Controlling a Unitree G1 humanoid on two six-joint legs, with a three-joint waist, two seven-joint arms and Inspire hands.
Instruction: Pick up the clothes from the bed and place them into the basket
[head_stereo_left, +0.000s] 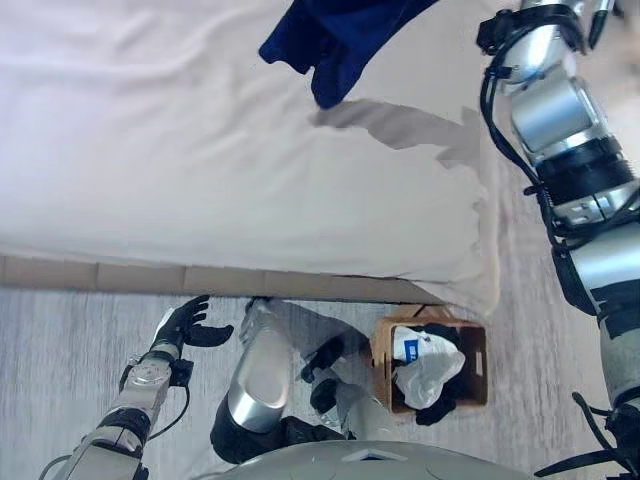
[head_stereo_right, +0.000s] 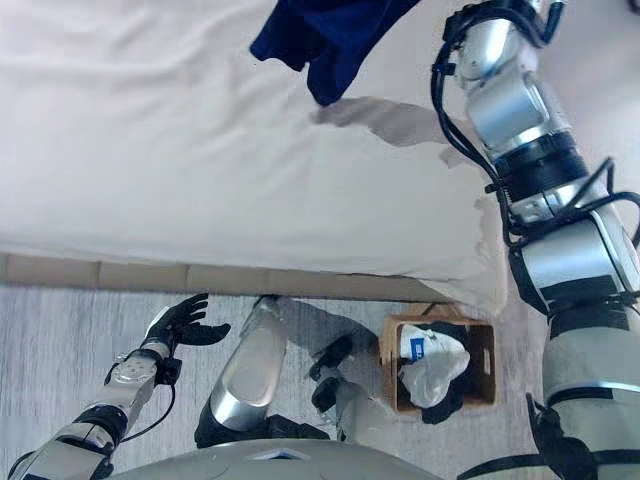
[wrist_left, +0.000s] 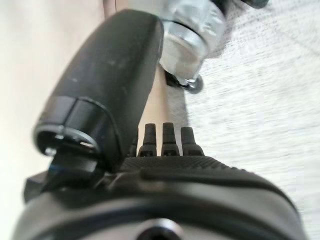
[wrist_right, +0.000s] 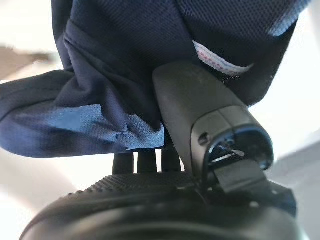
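A navy blue garment hangs above the far part of the bed, lifted off the sheet and casting a shadow on it. In the right wrist view my right hand is shut on this garment, with thumb and fingers pinching the cloth. My right arm reaches over the bed's right corner. A brown basket stands on the floor by that corner, holding white and dark clothes. My left hand is open and empty, low over the floor beside the bed's near edge; it also shows in the left wrist view.
The bed has a pale sheet and a beige base along its near edge. Grey wood-look floor lies between the bed and me.
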